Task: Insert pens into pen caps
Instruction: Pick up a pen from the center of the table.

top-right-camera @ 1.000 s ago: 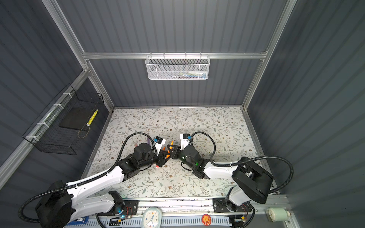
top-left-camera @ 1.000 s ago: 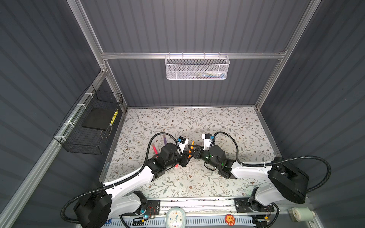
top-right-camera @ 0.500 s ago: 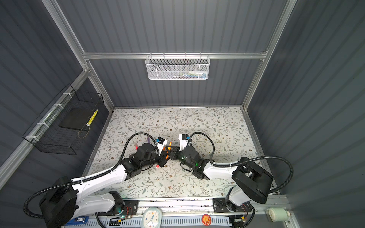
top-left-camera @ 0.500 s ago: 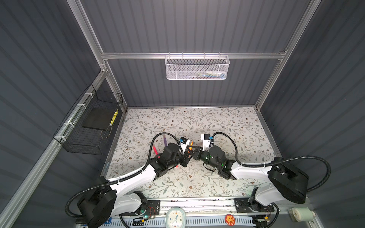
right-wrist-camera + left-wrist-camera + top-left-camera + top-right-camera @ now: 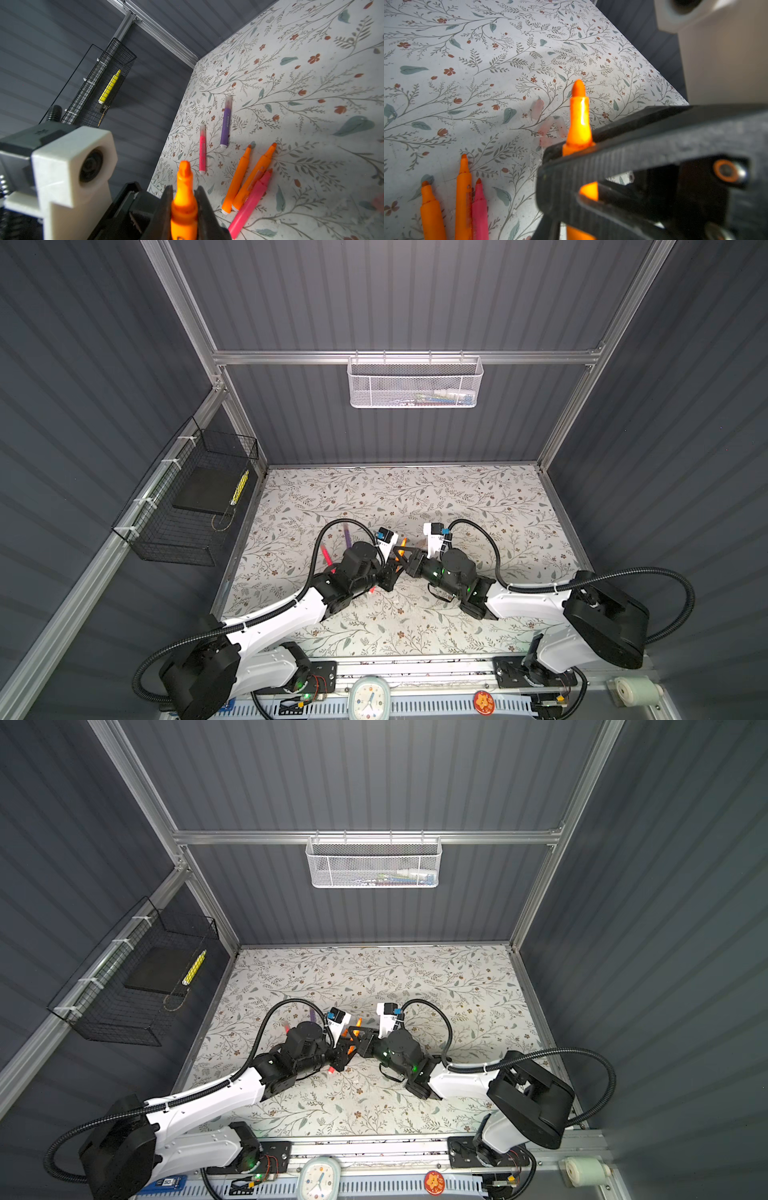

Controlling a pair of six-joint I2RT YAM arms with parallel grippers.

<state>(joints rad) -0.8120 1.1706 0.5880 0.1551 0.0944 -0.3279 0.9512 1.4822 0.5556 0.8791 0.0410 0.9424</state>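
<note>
Where the two arms meet near the middle of the floral surface (image 5: 457,497), both top views show the left jaws and right jaws tip to tip. An orange pen (image 5: 402,540) pokes out between them toward the far side. At this scale, whether the left jaws are together or apart cannot be told. To their left, inside the left arm's cable loop, a purple pen (image 5: 347,537) and a capped pink pen (image 5: 326,556) lie apart from each other.

From the left wrist, the orange pen (image 5: 579,122) shows its felt tip bare, its shoulder pinched between two black fingers (image 5: 643,149) reaching in from the right arm's side. The left jaws themselves are partly in frame. Just beyond the tip, a few pale pinkish pen caps (image 5: 546,127) lie close together on the surface. Two bare orange pens (image 5: 463,197) and a bare pink pen (image 5: 479,207) lie side by side.

From the right wrist, the right jaws are clamped on the orange pen (image 5: 184,187) just below its tip. The purple pen (image 5: 226,122) and capped pink pen (image 5: 202,149) each wear a clear cap. The bare trio lies touching, right of the jaws.
</note>
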